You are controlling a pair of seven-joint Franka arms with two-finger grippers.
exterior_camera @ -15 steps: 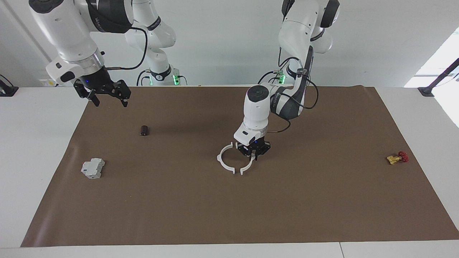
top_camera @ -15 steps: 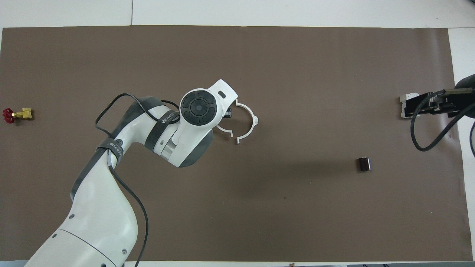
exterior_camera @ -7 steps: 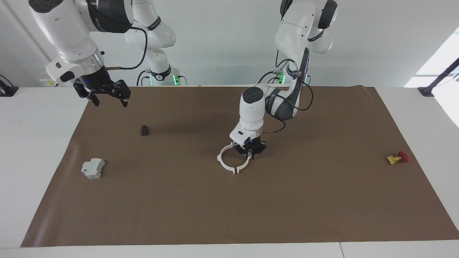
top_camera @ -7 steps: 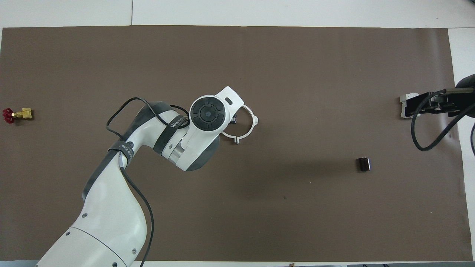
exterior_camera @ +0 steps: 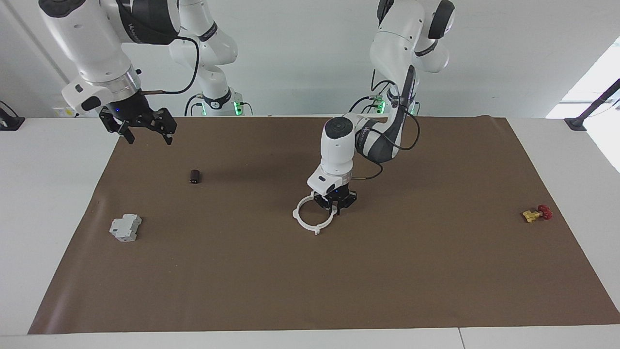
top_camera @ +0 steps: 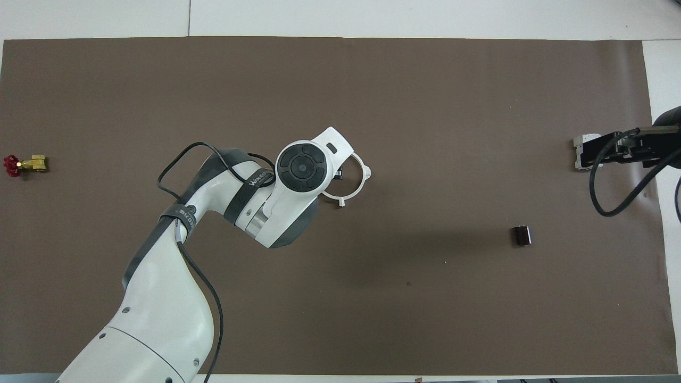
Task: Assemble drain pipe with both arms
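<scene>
The drain pipe (exterior_camera: 305, 226) lies mid-mat as two white half-ring arcs that meet in one flat ring with small outward tabs; it also shows in the overhead view (top_camera: 358, 188). My left gripper (exterior_camera: 334, 206) is down at the mat, shut on the arc toward the left arm's end. In the overhead view the wrist hides most of the left gripper (top_camera: 339, 171) and that arc. My right gripper (exterior_camera: 149, 137) waits open and empty, raised over the mat's corner at the right arm's end; it also shows in the overhead view (top_camera: 604, 151).
A small black cylinder (exterior_camera: 194, 176) (top_camera: 522, 235) and a grey boxy block (exterior_camera: 125, 228) (top_camera: 578, 143) lie toward the right arm's end. A red and yellow valve (exterior_camera: 536, 213) (top_camera: 21, 165) lies toward the left arm's end. A brown mat (exterior_camera: 310, 291) covers the table.
My left gripper slid its arc toward the right arm's end. The gap between the two arcs has closed and they now form one ring. The right arm has not moved.
</scene>
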